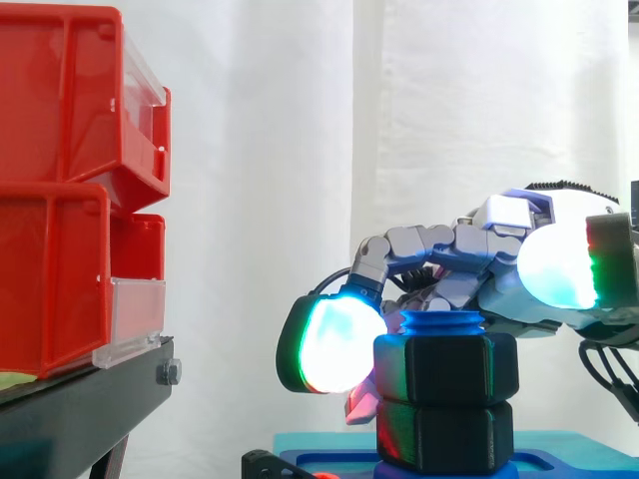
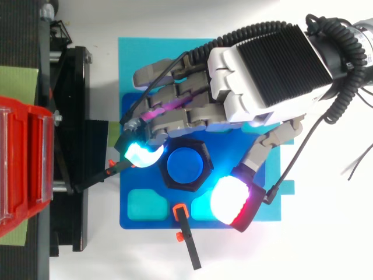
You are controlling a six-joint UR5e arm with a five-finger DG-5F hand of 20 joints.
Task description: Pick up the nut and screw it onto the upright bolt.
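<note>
A blue upright bolt stands on a blue base plate. A black hexagonal nut sits round the bolt near its top, and the bolt's blue tip shows just above it. A second black hexagonal piece lies directly beneath the nut. My hand arches over the bolt from the right, with its fingers curled round the nut's far and left sides. One glowing cyan-green fingertip is just beside the nut's left face. The thumb's white-red pad stands a little off the nut and higher than it.
Red bins are stacked on a black stand at the left, well clear of the fingertip. Small black clamps with orange tips hold the base plate's edges. A white curtain hangs behind.
</note>
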